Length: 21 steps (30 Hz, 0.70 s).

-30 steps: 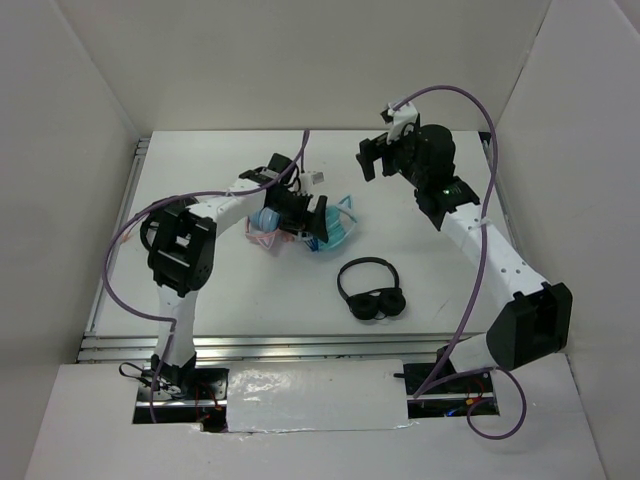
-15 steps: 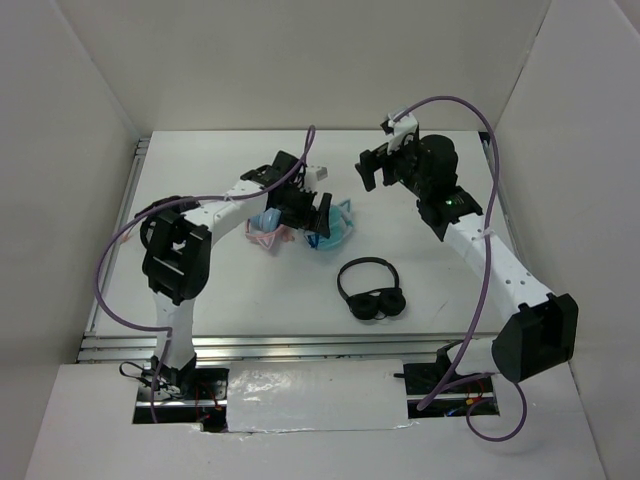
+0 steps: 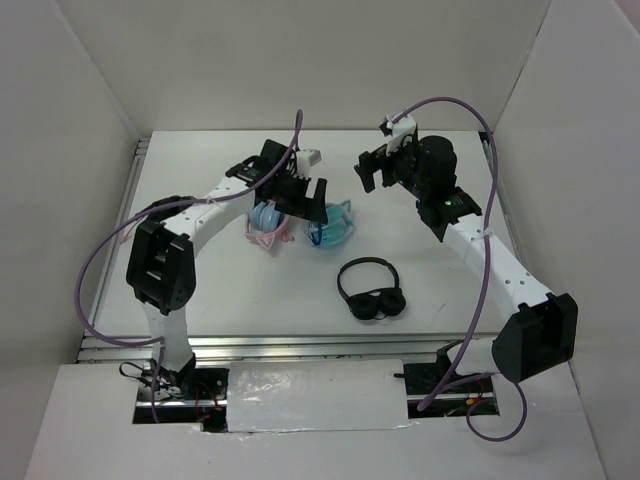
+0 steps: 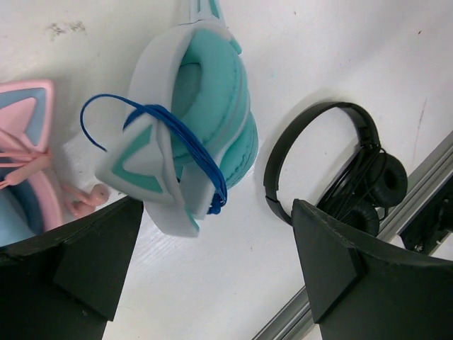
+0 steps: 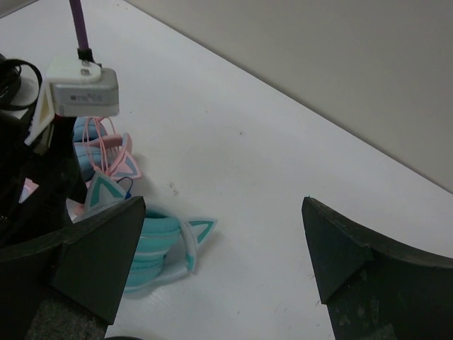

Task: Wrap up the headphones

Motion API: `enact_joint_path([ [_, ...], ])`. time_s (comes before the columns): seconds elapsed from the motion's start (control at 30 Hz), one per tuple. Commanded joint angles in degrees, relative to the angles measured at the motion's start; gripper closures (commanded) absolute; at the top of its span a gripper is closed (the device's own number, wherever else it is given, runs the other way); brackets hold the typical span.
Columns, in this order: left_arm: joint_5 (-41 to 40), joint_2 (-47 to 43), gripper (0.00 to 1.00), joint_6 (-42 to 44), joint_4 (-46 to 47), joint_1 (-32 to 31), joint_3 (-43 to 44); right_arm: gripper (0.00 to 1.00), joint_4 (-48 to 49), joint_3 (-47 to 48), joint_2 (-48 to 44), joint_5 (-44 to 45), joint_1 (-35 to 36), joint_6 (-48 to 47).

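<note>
On the white counter, left of centre, a pink-banded cat-ear pair with blue cups lies with its pink cord bunched against it. Just right of that pair, the left hand hangs above the counter, its fingers spread wide with nothing between them.

Under it and slightly to the right rest the teal headphones, near the middle of the counter and just beside the pink pair; whether the two touch I cannot tell. They lie folded with the cups stacked together. Their long axis runs on a diagonal, with the cups toward the near left and the headband reaching toward the far right. The left wrist view shows the blue cable wound in several turns across the cups by a cat-ear point, with one loose loop standing out.

Nearer and farther right, apart from them, plain black headphones lie flat. The right hand is raised over the far counter, its fingers wide apart and empty.
</note>
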Motion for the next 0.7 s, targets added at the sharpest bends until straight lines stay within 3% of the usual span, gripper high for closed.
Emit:
enact_joint_path([
  [0.0,2.89,-3.04,0.01,0.39,1.61,1.56,-0.14,0.00,2.45,-0.02,-1.74,-0.42,0.51,-0.29],
  [0.23,7.02,-7.86,0.01,-1.01,5.12,3.75,-4.70,0.00,2.45,0.24,-1.56,1.15,0.51,0.67],
  [0.33,4.57,-12.77,0.01,-1.72,6.01,4.54,-6.81,0.00,2.45,0.94,-1.74,1.95,0.42,2.69],
  [0.6,-1.23,-21.31,0.01,-3.65,5.13,8.32,-7.87,0.00,4.82,2.87,-3.49,9.48,-1.51,17.44],
  [0.67,-3.42,-25.61,0.01,-4.70,5.13,10.51,-9.97,0.00,-2.15,6.90,-3.67,13.87,-1.86,21.91],
])
